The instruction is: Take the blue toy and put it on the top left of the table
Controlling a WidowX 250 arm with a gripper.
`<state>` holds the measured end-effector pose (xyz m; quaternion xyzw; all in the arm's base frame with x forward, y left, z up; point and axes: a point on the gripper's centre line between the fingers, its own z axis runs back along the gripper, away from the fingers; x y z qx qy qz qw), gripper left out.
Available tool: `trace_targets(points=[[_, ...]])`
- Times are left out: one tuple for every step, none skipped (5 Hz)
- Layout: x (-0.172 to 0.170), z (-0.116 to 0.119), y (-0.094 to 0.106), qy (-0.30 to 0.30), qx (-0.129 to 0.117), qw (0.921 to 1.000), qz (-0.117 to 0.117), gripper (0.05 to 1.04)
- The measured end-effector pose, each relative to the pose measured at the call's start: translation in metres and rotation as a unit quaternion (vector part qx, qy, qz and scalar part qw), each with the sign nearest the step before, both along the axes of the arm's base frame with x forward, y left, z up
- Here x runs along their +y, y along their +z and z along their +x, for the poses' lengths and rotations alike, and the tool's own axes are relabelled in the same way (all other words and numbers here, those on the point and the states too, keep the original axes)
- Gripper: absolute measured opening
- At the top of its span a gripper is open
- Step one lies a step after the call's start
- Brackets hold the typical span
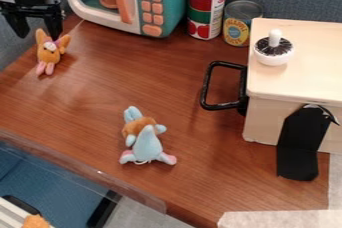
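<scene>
The black gripper hangs at the upper left of the camera view, its two fingers apart and pointing down, so it is open. Well below it and to its right, the blue toy lies on the brown table, near the front edge. This plush toy has a brown patch and pink feet. Nothing touches it.
An orange plush toy lies just below the gripper. Behind stand a teal toy microwave and two cans. At the right is a light wooden box with a black handle, a white knob on top and a black flap.
</scene>
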<state>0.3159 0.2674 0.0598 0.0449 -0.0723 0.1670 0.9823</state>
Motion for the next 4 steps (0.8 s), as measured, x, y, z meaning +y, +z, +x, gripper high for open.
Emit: trace_targets(points=[[-0.004, -0.004, -0.015, -0.001, 0.014, 0.9998, -0.014, 0.999], [-0.052, -0.017, -0.011, -0.041, 0.015, 0.9987, -0.027, 0.999], [-0.102, -0.024, 0.025, -0.104, -0.015, 0.9931, -0.051, 0.999], [-0.145, -0.042, 0.04, -0.156, 0.001, 0.9846, -0.078, 0.999]])
